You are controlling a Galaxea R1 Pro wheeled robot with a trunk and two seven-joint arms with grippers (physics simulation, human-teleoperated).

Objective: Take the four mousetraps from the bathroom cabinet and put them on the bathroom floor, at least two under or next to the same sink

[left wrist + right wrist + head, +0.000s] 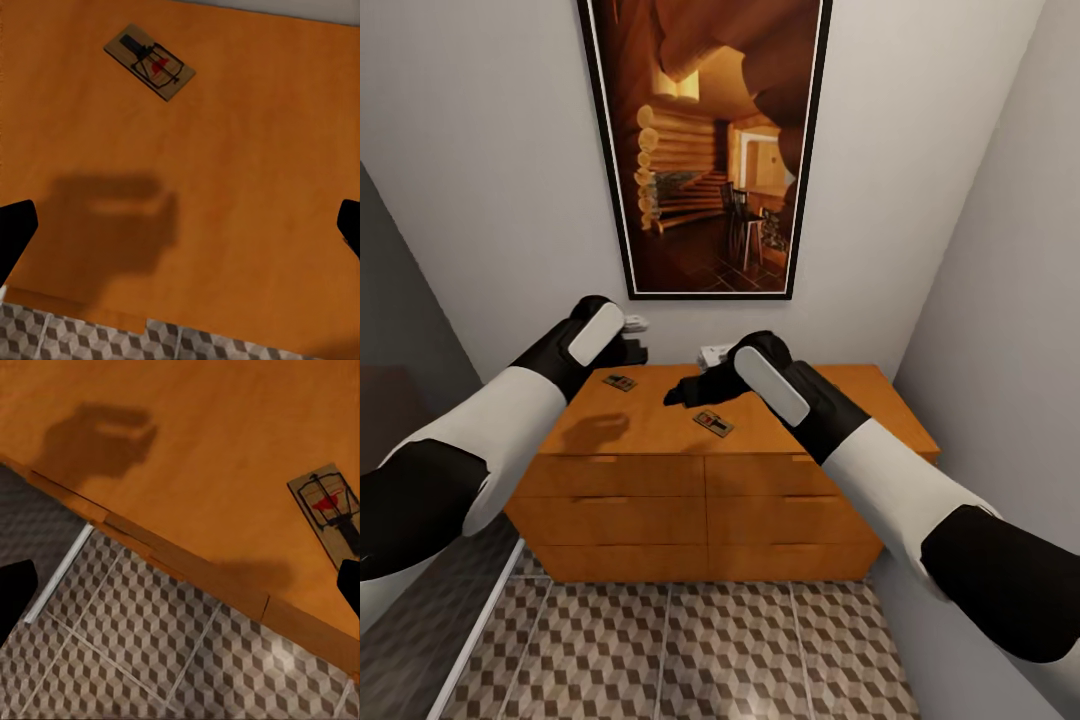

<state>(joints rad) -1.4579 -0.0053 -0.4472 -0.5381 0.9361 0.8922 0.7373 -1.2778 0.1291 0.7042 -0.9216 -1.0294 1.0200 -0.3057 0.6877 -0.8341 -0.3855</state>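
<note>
Bathroom floor (690, 650) bare of traps; nothing placed yet. Two traps visible on cabinet (660, 420): one (620, 381) just beside left gripper (622, 345), one (713, 423) just below right gripper (678, 392). Both grippers spread wide, empty. All four left to move.

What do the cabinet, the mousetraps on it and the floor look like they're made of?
The cabinet looks like orange-brown wood with a smooth satin finish: faint grain shows. The mousetraps seem to be flat tan wooden boards with dark wire, likely metal, and a red mark. The floor appears tiled, judging by its grout lines and printed cube pattern.
</note>
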